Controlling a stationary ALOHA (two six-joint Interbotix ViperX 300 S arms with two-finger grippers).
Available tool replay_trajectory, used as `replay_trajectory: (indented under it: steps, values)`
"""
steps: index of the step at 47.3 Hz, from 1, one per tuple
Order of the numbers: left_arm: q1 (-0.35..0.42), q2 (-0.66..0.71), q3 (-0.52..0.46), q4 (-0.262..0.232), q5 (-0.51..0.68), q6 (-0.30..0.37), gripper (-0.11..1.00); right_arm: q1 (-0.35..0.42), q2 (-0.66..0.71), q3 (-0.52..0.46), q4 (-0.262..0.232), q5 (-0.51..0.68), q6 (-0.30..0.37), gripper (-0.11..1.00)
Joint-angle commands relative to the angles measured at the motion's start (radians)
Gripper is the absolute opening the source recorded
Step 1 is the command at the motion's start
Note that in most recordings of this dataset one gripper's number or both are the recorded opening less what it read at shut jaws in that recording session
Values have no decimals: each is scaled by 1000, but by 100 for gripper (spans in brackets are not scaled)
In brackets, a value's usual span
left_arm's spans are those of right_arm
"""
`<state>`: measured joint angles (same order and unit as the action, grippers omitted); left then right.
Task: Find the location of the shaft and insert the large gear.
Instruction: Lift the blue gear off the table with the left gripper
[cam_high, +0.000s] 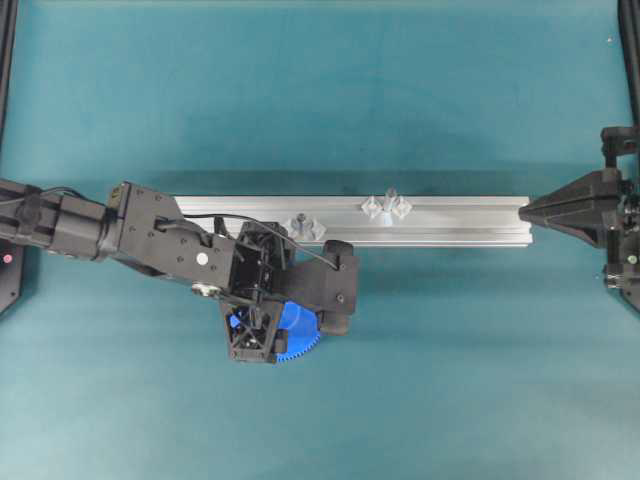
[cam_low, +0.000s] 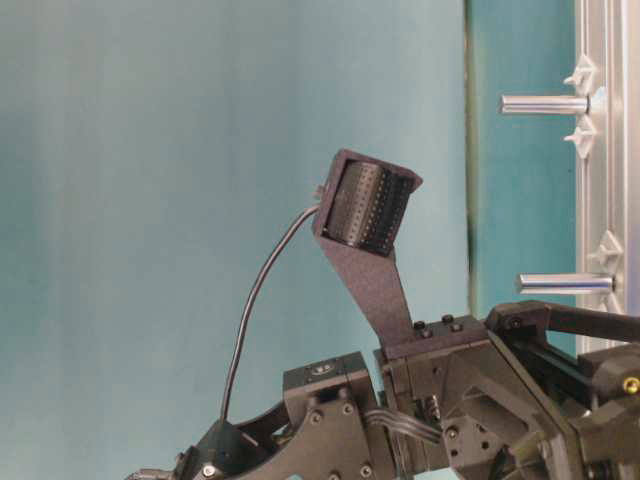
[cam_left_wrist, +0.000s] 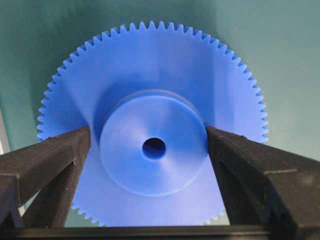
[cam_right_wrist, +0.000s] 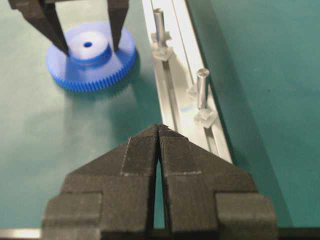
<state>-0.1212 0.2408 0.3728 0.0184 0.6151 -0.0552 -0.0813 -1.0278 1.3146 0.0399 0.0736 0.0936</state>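
The large gear (cam_left_wrist: 150, 125) lies flat on the teal table (cam_high: 450, 380), hub up, just on the near side of the aluminium rail (cam_high: 450, 215) in the overhead view. The left gripper (cam_left_wrist: 150, 145) hangs directly over it, jaws spread wide. In the left wrist view one finger stands on each side of the raised hub, a thin gap showing on the left side only, so the fingers straddle the hub without pinching it. The fingertips appear to rest on or just above the toothed disc; which of the two cannot be told. Nothing is held.

The rail runs left to right across the middle of the table. Two upright pins stand on it, each between small clear mounts. The shaft (cam_high: 387, 200) is the right-hand pin in the overhead view, well apart from the gear; the other pin (cam_high: 298, 222) stands just beside the left gripper's body.

The right gripper (cam_right_wrist: 159, 131) sits at the rail's right end, its jaws pressed together with nothing between them.

Bare table stretches near, far and right of the gear, with dark frame posts (cam_high: 8, 70) at the far left and right edges.
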Motion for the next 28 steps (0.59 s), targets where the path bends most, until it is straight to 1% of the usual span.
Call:
replay_trajectory:
  steps: [1,10,13,17,28]
  values:
    - [3,-6,-6,3,8,-9,94,-2,5,-9,2,-5,9,1]
    - [2,8,-8,3,55,-34,92,-2,3,-9,2,-6,9,1]
    - [2,8,-11,3,80,-37,85,-2,3,-8,2,-9,9,1]
    - [0,2,-11,3,103,-35,71,-2,-2,-8,2,-9,9,1]
    - [0,-2,-25,3,118,-34,70,-3,-14,-5,2,-5,9,1]
